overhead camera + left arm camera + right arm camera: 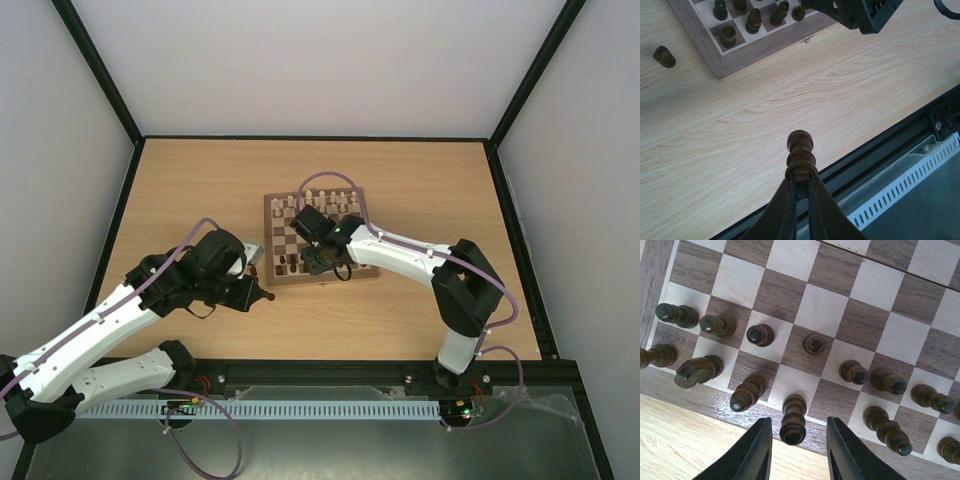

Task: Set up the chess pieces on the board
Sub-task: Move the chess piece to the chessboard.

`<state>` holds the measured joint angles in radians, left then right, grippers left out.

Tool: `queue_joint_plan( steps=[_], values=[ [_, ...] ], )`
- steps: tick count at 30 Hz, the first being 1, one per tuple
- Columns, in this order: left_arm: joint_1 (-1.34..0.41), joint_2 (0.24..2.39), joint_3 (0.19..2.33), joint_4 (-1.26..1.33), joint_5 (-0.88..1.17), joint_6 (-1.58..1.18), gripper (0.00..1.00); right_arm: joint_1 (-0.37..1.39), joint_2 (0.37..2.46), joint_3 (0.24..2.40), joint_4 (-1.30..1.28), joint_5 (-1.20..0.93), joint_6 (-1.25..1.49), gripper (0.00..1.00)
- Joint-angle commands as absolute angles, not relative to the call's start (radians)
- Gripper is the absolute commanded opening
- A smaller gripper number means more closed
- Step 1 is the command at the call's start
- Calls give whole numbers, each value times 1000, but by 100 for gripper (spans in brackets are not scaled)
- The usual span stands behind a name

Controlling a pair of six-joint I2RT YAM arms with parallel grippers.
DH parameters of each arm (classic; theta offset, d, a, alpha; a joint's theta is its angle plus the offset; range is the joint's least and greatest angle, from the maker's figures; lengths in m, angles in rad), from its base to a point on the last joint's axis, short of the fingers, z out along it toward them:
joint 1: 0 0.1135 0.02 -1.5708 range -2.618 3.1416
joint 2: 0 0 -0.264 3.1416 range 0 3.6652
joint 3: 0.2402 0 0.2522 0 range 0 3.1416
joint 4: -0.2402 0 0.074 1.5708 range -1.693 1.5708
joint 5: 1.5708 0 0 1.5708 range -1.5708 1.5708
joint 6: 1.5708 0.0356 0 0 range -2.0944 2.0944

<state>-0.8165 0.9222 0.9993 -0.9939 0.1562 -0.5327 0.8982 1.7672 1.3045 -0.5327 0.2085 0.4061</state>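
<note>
The board (283, 215) lies mid-table, with dark chess pieces (760, 334) standing in its two near rows. My right gripper (797, 452) hangs open over the board's near edge. One dark piece (793, 419) stands upright on a cream square between its fingers (759, 452), with a gap on each side. My left gripper (801, 184) is shut on a dark turned piece (800, 150), held above the bare tabletop to the left of and nearer than the board, and it also shows in the top view (262, 296). A loose dark piece (664, 56) lies on the table beside the board's corner (720, 67).
Pale cream pieces (325, 200) stand along the board's far rows. The black frame rail (880, 145) runs along the table's near edge, nearer than my left gripper. The right arm (400, 255) reaches over the board from the right.
</note>
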Motion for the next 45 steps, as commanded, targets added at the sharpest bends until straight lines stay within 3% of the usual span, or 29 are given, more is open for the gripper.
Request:
queue_joint_plan(
  steps=[1, 16, 45],
  values=[
    [-810, 918, 991, -997, 156, -513, 2, 889, 1803, 1338, -548, 209, 393, 30],
    [-799, 929, 988, -988, 163, -493, 2, 883, 1824, 1338, -549, 206, 388, 15],
    [-796, 957, 992, -968, 175, -488, 2, 856, 1749, 1265, -563, 262, 394, 15]
  ],
)
